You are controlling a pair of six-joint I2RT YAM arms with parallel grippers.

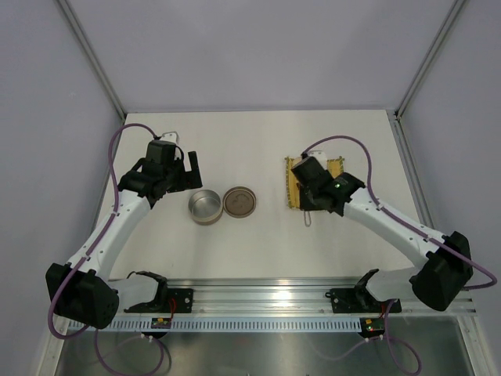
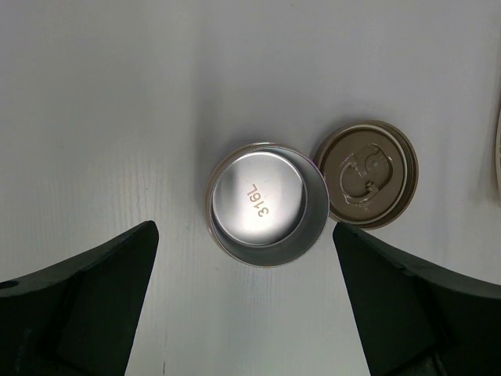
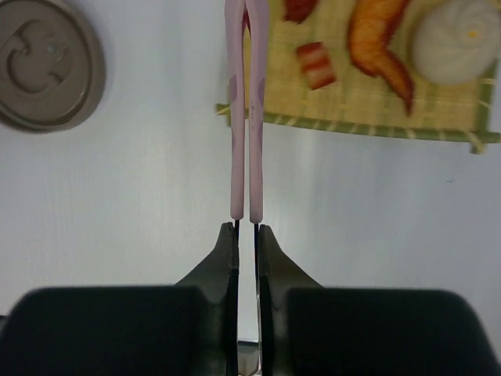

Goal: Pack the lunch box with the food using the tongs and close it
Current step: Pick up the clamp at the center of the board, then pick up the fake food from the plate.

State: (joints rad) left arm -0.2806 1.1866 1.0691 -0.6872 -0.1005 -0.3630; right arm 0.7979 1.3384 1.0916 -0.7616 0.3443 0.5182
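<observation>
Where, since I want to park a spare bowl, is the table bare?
Bare: table behind tin, lid and mat, and the strip between them and the rail. Crowded: mat, where the right gripper grips the tongs.

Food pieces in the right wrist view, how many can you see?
4: a red piece at the top edge, a striped chunk below it, an orange shrimp right of those, a white bun farthest right. More may lie off-frame.

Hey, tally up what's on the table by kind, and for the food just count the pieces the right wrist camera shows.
tin: 1
lid: 1
tongs: 1
woven mat: 1
food: 4, namely bun, shrimp, striped chunk, red piece cut off by the frame edge
Total: 8
</observation>
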